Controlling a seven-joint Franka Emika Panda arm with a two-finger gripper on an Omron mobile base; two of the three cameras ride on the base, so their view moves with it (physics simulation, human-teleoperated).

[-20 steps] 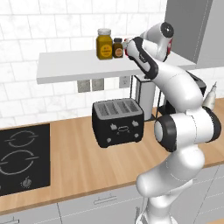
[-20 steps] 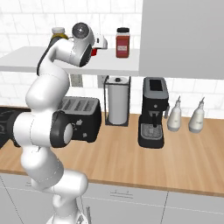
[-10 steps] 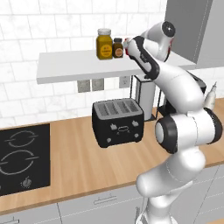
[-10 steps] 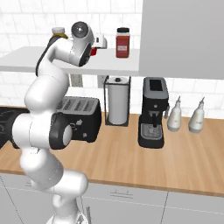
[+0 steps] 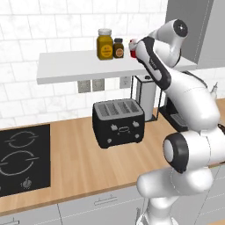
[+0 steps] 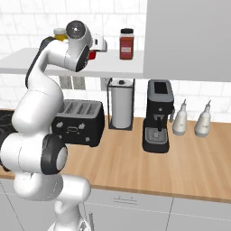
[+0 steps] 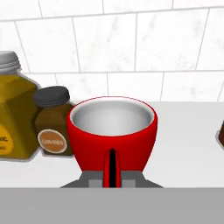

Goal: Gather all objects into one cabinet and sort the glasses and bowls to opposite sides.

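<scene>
A: Status of the gripper (image 7: 112, 175)?
B: Closed on the handle of the red cup (image 7: 112, 133).
A: Cup location?
B: Upright on the white shelf (image 7: 183, 144), beside a small brown spice jar (image 7: 53, 124).

All three views are evenly and brightly lit by a soft, diffuse light with no single source to be made out. Faint shadow is cast beneath the white shelf (image 5: 88, 70) onto the tiled wall (image 6: 27, 13), and only weak shading is seen under the toaster (image 5: 118, 123). No glare or hard highlights are seen on the wooden counter (image 6: 180, 167). Edges are rendered cleanly, without motion blur or lens distortion. In the hand view the red cup (image 7: 112, 131) is shown slightly soft and pixelated, as is the brown jar (image 7: 53, 127) beside it.
</scene>
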